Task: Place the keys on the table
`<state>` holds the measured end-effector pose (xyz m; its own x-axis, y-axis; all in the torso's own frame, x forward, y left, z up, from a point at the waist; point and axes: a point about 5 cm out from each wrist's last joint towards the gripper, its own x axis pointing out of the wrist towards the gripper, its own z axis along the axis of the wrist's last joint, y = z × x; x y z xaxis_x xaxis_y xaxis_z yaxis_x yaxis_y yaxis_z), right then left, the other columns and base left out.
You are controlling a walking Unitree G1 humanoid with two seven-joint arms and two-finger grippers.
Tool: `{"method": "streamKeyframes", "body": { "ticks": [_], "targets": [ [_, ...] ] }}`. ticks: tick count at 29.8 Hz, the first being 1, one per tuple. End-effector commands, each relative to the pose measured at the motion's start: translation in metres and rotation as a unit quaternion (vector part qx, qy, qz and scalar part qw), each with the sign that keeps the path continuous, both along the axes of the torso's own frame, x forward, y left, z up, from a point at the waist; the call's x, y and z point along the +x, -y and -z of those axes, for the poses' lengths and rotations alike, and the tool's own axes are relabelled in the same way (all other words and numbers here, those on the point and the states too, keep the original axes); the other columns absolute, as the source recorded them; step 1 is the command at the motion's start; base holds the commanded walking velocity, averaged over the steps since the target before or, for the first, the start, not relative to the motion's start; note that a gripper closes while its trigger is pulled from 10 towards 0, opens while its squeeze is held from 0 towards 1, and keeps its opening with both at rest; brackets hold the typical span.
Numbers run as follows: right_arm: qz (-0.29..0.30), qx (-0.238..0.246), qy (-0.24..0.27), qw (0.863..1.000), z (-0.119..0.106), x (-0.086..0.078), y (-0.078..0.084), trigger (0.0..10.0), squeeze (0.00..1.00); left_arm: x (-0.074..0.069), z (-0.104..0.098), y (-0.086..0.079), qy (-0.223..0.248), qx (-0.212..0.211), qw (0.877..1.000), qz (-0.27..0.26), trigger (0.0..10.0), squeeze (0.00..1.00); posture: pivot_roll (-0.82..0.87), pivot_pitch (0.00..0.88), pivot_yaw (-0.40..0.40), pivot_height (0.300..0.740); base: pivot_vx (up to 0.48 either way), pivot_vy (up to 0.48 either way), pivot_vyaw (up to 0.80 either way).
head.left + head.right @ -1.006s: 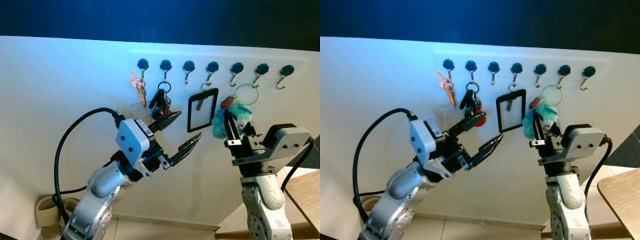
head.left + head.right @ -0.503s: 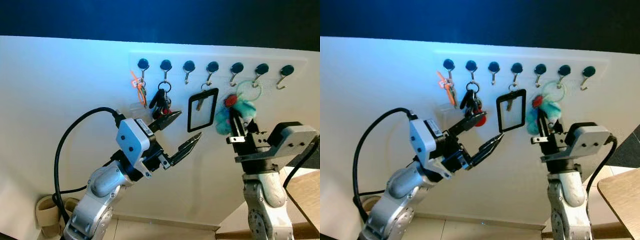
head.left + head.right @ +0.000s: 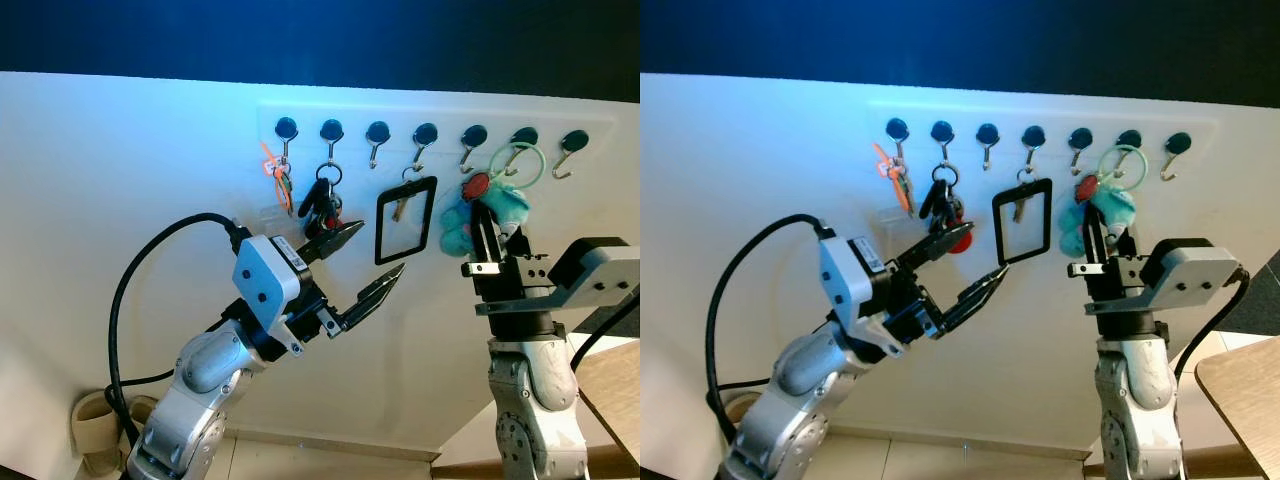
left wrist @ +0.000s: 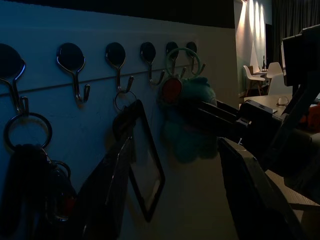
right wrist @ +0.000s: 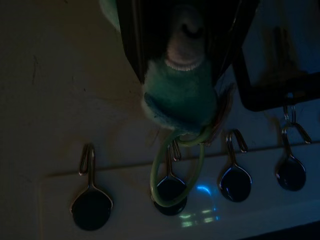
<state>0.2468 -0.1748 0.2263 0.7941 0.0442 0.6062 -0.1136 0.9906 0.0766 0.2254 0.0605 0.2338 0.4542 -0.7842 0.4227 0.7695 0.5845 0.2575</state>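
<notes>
Right gripper (image 3: 484, 232) is clamped on the teal plush keys (image 3: 470, 212), holding them up at the rack (image 3: 590, 122), green ring (image 3: 516, 160) at the hook second from its right end. Left gripper (image 3: 362, 267) hovers wide open, holding nothing, below the black keys (image 3: 320, 203) and badge (image 3: 405, 220).

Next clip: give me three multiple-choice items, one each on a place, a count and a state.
1. Where is the green ring?
A. on the floor
B. up at a hook near the rail's right end
C. on the leftmost hook

2. How many hooks does the rail carry?
A. four
B. seven
C. ten

3. What is the right gripper doing?
A. clamping the teal plush
B. hanging open and empty
C. gripping the black frame

B: the ring sits by the sixth hook.
B: seven knobs in a row.
A: the plush sits between its jaws.
</notes>
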Motion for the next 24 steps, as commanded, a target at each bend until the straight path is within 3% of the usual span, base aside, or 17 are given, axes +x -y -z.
{"method": "streamKeyframes", "body": {
  "ticks": [1, 7, 11, 24],
  "targets": [
    [-0.011, -0.001, 0.023, 1.000, -0.007, -0.005, -0.003, 0.0, 0.00, -0.003, -0.004, 0.002, 0.011, 0.001, 1.000, 0.009, 10.0, 0.00, 0.04, 0.071, 0.001, 0.740, 0.000, 0.000, 0.00],
    [-0.055, -0.012, 0.014, 0.998, -0.002, -0.008, -0.015, 0.0, 0.00, -0.003, -0.004, 0.001, 0.012, 0.001, 1.000, 0.006, 10.0, 0.00, 0.04, 0.071, -0.001, 0.740, 0.000, 0.000, 0.00],
    [-0.102, -0.046, -0.003, 0.994, 0.012, -0.015, -0.028, 0.0, 0.00, -0.003, -0.004, 0.001, 0.012, 0.000, 1.000, 0.005, 10.0, 0.00, 0.04, 0.068, -0.003, 0.740, 0.000, 0.000, 0.00],
    [-0.089, -0.052, -0.018, 0.995, 0.022, -0.017, -0.024, 0.0, 0.00, -0.003, -0.004, 0.001, 0.014, 0.004, 1.000, 0.009, 10.0, 0.00, 0.04, 0.054, 0.009, 0.740, 0.000, 0.000, 0.00]
  ]
}}
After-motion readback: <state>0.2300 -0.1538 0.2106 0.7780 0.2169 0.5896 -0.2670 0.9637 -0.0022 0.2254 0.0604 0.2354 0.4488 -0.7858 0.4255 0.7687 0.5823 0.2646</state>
